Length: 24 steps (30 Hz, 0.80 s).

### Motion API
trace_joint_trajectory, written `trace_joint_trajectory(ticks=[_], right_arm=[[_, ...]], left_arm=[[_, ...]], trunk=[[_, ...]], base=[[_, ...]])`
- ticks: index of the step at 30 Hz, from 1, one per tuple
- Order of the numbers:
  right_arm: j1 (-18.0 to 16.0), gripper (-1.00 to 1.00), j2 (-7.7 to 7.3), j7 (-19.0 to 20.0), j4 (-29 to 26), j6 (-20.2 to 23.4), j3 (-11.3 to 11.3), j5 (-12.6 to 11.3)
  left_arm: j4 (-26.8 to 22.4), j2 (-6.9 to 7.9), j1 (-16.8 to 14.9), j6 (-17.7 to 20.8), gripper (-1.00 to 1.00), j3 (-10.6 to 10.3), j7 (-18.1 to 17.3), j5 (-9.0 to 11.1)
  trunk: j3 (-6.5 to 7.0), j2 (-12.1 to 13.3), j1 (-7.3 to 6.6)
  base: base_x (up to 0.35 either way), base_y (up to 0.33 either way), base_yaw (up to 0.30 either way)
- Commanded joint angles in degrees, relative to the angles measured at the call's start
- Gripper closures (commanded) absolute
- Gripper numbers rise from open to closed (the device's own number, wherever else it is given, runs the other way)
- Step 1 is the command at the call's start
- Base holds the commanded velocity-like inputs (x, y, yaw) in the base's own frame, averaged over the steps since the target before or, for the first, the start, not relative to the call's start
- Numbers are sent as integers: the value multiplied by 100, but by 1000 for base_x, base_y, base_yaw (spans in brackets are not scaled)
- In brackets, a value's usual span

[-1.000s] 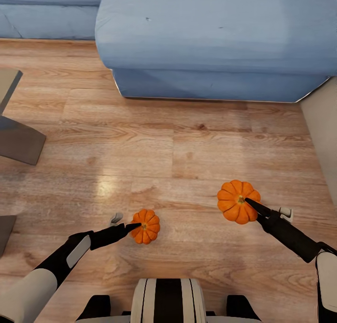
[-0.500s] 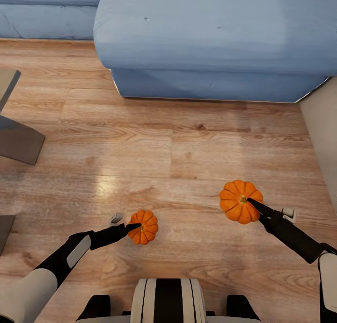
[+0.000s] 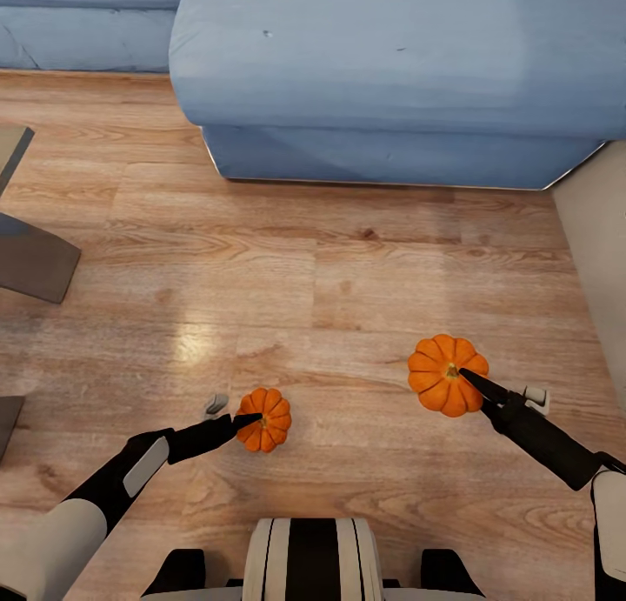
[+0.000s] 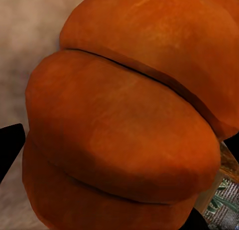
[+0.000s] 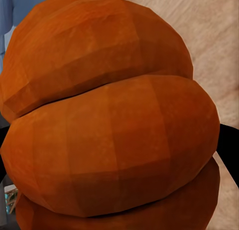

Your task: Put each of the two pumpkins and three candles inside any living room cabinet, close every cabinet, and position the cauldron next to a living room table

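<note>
Head view: both arms reach forward and downward over the light wood plank floor (image 3: pixel 287 279), each ending at a pumpkin. The left arm enters from 7 o'clock, forearm angled toward 2 o'clock, with the left end effector (image 3: pixel 246 421) at the 9 o'clock side of the smaller round orange ribbed pumpkin (image 3: pixel 266 419); one pale finger (image 3: pixel 215 404) shows just beyond the black wrist. In the left wrist view that pumpkin (image 4: pixel 124 120) sits close against the camera with black finger edges at either side of it, so the left end effector appears clamped on it. The right arm enters from 4 o'clock, forearm angled toward 10 o'clock, with the right end effector (image 3: pixel 487 390) meeting the larger round orange ribbed pumpkin (image 3: pixel 445 373) at its stem; a pale finger (image 3: pixel 537 398) shows beside the wrist. In the right wrist view this pumpkin (image 5: pixel 109 115) bulges between dark finger edges, appearing gripped. The two pumpkins lie well apart, at roughly 6 and 4 o'clock of the frame. A pale blue upholstered sofa (image 3: pixel 391 70) occupies 12 o'clock. A dark grey base (image 3: pixel 35 257) stands at 9 o'clock.
</note>
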Motion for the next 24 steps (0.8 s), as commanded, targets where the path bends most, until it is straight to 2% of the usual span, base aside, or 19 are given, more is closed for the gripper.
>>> trace_joint_trajectory(ticks=[1, 24], right_arm=[[-4, 100, 1, 54, 1, 36, -9, 3], [-1, 100, -5, 54, 1, 36, -9, 3]], left_arm=[[11, 4, 1, -22, -100, -40, 26, -68], [17, -32, 1, -22, -100, -52, 105, -69]], trunk=[[-3, -1, 0], [-3, -1, 0]], base=[[-1, -19, 0], [-20, -38, 0]])
